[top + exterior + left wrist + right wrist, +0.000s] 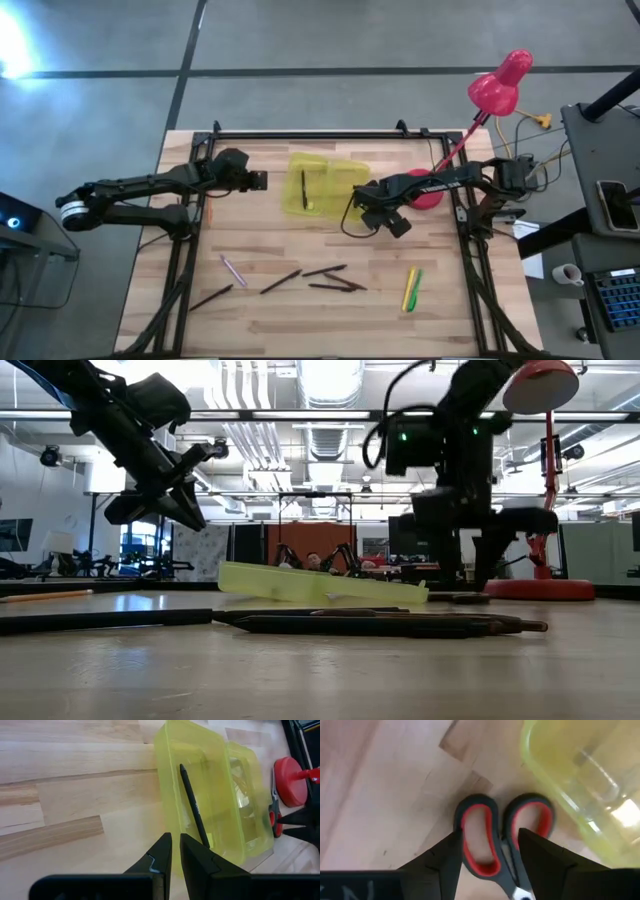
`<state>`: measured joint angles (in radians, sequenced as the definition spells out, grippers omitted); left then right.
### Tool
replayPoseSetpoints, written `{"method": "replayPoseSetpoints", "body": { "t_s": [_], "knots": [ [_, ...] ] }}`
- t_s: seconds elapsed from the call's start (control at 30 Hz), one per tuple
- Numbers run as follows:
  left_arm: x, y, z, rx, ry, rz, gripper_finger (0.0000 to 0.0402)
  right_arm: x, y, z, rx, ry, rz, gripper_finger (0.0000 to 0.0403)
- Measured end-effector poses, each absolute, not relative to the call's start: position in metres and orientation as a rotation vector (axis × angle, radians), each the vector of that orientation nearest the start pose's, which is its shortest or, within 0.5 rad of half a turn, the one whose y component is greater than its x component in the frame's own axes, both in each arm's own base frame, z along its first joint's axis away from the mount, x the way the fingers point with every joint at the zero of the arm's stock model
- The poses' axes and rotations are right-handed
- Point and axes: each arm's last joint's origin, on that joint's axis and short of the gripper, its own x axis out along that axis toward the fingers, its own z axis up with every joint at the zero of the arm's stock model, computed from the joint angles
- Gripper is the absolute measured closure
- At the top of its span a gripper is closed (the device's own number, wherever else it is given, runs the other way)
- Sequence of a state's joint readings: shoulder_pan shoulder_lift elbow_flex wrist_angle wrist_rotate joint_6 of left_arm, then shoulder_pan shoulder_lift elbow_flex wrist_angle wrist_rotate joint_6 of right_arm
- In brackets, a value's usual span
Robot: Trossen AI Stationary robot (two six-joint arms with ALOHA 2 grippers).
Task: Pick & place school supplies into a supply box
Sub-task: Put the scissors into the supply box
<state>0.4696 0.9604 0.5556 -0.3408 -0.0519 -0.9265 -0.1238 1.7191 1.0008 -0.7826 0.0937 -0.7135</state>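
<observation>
The left gripper (262, 181) hangs above the table (260, 320) just left of the box (345, 172), fingers nearly together with a thin slit between them and nothing held. The box lies open at the far middle of the table, tray and lid side by side. One dark pen (304, 190) lies in its left half, running near to far; a small pale yellow bit shows by its near end.

Near the front, left to right: a dark pen (211, 297) at an angle, a pink pen (233, 269) just beyond it, another dark pen (281, 281), then about three dark pens (335, 279) in a loose cluster that touch or cross. Farther right a yellow marker (408, 289) and a green marker (415, 286) lie side by side, touching.

The right gripper (487, 850) is just right of the box, low over the scissors (492, 840). Its fingers stand apart on either side of one red-lined handle loop; whether they press it I cannot tell. The scissors lie on the wood close to the box's right edge.

The lamp's red base (428, 192) sits right behind that arm, near the right rail. Bare wood lies between the box and the pens, and along the near edge.
</observation>
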Motion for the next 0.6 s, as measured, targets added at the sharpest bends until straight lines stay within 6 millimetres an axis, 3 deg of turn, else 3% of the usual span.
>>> {"method": "replayPoseSetpoints", "body": {
  "t_s": [0.17,0.6],
  "knots": [
    [0.1674,0.0867,0.2129,-1.019,0.458,0.811,0.0379,0.2846,-0.0454,0.1454,-0.528,1.475,0.337,0.0228],
    [0.1675,0.0867,0.213,-1.047,0.446,0.82,0.0379,0.2911,-0.048,0.1523,-0.52,1.459,0.33,0.0238]
  ]
}}
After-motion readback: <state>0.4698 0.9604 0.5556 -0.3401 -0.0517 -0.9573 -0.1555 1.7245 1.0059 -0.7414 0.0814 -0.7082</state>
